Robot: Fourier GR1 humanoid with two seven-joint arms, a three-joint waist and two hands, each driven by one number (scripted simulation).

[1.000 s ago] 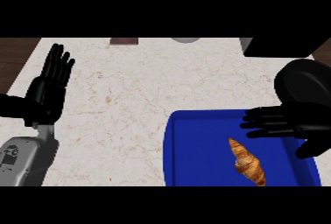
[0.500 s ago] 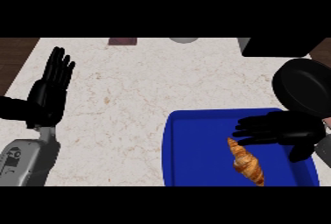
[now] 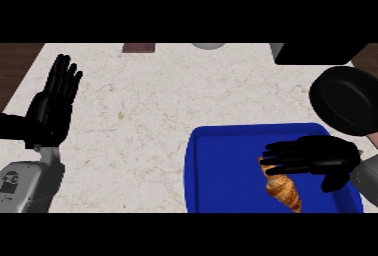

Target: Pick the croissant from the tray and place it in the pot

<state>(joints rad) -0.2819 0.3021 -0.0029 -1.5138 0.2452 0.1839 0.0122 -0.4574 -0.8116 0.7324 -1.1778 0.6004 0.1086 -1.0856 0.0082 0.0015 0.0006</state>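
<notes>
Lying under right hand (image 3: 317, 156) (fingers spread) | croissant (image 3: 282, 189) | tray (image 3: 225, 175)

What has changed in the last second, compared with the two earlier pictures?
The right hand has moved down the view over the blue tray, from near its far edge to just above the upper end of the croissant, which its fingers now partly cover. It has not yet closed round it. The croissant, the tray, the black pot and the open left hand at the left edge stayed where they were.
</notes>
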